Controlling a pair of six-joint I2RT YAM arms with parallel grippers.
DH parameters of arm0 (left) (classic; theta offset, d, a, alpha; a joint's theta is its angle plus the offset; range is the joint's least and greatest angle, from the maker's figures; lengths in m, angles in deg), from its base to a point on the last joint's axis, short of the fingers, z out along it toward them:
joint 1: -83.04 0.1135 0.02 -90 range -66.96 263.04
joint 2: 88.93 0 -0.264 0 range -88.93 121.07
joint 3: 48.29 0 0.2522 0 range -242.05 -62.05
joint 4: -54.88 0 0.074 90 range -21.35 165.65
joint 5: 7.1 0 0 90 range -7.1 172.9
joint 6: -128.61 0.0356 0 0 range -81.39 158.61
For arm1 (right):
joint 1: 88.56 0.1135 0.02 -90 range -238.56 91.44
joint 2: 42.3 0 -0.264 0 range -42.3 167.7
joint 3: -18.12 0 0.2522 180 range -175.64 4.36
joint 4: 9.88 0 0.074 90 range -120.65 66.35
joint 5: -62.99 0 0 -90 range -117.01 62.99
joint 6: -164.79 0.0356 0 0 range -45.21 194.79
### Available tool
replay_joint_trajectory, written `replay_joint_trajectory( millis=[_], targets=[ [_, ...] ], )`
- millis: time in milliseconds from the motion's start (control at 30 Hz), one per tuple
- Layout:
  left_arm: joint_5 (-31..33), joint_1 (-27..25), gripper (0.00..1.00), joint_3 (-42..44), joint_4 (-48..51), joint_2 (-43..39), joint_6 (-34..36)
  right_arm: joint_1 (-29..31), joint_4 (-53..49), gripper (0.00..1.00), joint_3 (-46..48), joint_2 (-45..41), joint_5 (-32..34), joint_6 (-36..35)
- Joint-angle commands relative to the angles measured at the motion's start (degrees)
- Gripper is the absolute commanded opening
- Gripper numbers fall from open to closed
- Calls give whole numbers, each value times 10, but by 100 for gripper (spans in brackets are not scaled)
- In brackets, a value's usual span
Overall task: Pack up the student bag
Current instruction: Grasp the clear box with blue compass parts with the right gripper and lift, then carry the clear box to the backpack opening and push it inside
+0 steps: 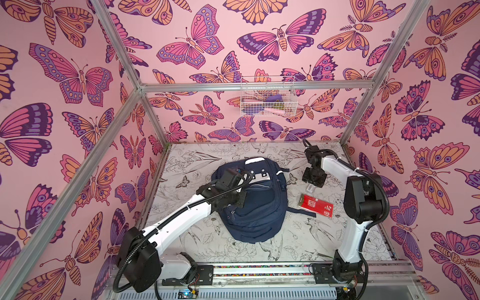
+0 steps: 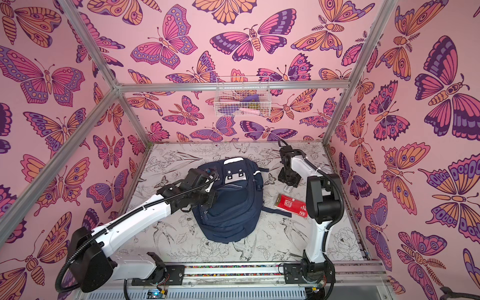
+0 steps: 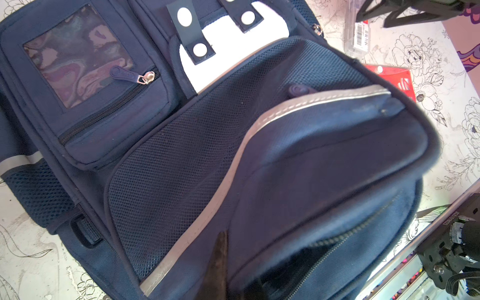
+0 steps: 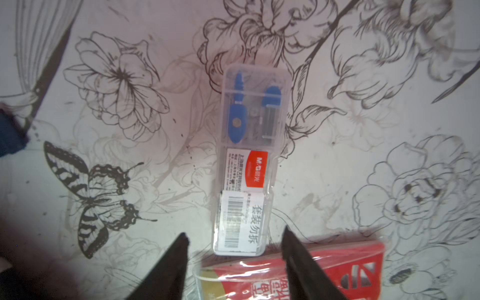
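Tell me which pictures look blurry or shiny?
In the left wrist view the student bag is blurry at its nearest pocket, and its clear window shows reflections; in the right wrist view the red packet glints and one corner is dark; in both top views the light is bright and even.

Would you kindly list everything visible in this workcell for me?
student bag: 1, navy with white stripes, lying mid-table
compass case: 1, clear, blue compass inside, on the table right of the bag
plastic packet: 1, red, on the table next to the case
wire basket: 1, white, on the back wall, contents too small to name
table: 1, white with line-drawn flowers
left hand: 1, black, shut, at the bag's front pocket
right hand: 1, black, open, over the case's end
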Motion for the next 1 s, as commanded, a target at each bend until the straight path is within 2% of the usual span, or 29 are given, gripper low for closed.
replay_joint_trajectory(
  millis=[0,233,367,467,633,733,867,967],
  targets=[
    [3,10,0,2,-25,-2,-16,-1,-30,72,-19,15,32,-14],
    [12,10,0,6,-25,-8,-13,-13,29,74,6,53,-36,7],
    [10,10,0,7,-25,-6,-13,-16,46,67,13,68,-52,7],
    [9,9,0,6,-25,-4,-13,-17,55,57,25,70,-52,9],
    [8,10,0,6,-25,-2,-14,-17,64,30,52,38,-50,1],
    [8,10,0,6,-25,-2,-15,-14,60,23,64,-2,-45,-12],
    [6,10,0,6,-25,-1,-16,5,49,17,92,-78,-52,-34],
    [-1,10,0,5,-25,0,-17,60,31,15,123,-160,-48,-41]
  ],
)
